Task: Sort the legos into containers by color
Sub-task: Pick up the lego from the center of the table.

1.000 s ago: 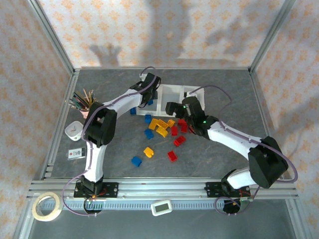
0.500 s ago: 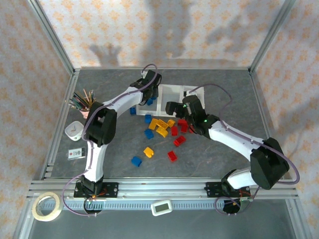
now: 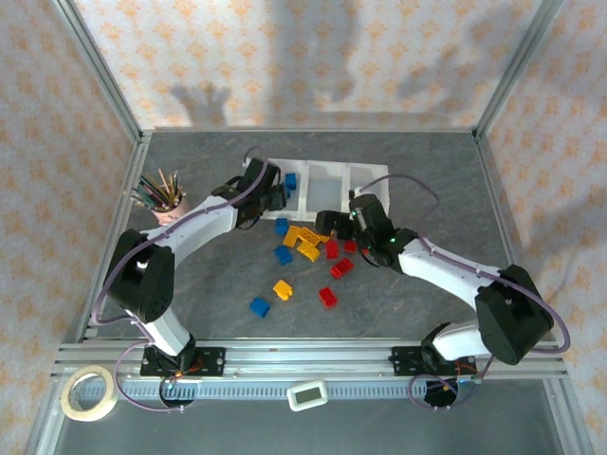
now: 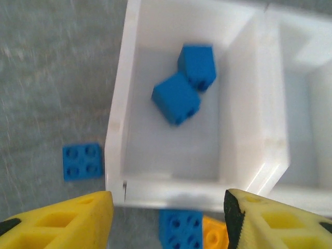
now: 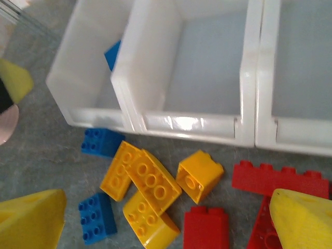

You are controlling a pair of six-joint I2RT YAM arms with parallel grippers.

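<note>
Two arms have moved since a second ago. The left arm (image 3: pixel 194 223) has pulled back from over the tray (image 5: pixel 155 122). The left gripper (image 4: pixel 167 203) now hangs at the near wall of the left compartment (image 4: pixel 116 109), fingers apart and holding nothing. The right arm (image 3: pixel 446 270) has come slightly nearer, and the right gripper (image 5: pixel 168 207) hovers over the loose legos (image 3: pixel 308 248) with its fingers spread wide and nothing between them.

The white three-compartment tray lies toward the far side of the table (image 3: pixel 427 171). Two blue bricks (image 4: pixel 176 97), uncovered now that the arm has left, lie touching in the left compartment. The middle and right compartments show bare floors. Yellow bricks (image 5: pixel 150 179), red bricks (image 5: pixel 280 179) and more blue ones lie scattered just in front of the tray.
</note>
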